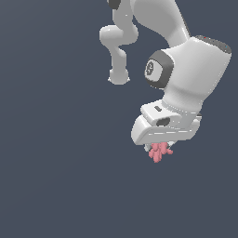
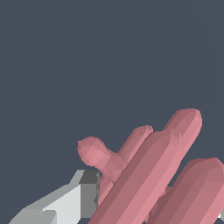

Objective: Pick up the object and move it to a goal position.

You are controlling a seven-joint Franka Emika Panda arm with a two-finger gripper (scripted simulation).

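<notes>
Exterior view shows mostly a flat dark blue-grey background, with no table or floor edge to be made out. Against it the white arm (image 1: pixel 186 60) comes down from the upper edge, its bulky last link carrying a dark-ringed joint cap on the side toward the exterior view's left, and a thinner bent link hangs behind it, further toward the left. Below the big link sits the white gripper (image 1: pixel 160 148), pointing down. Its fingers are mostly hidden by the hand body in this view.

Smallest of all is the pink-red object (image 1: pixel 159 152), a clump of short lumpy sticks crossing one another, tucked right under the hand and poking out beneath it. It hangs in open space with nothing seen touching it from below.

Wrist view fills its lower half with the same object (image 2: pixel 148 183), its thick pink sticks slanting across the picture and one knobbed stub sticking out sideways. A grey-white finger (image 2: pixel 72 199) lies right against the sticks on one side. The jaws are closed on the object, holding it aloft.
</notes>
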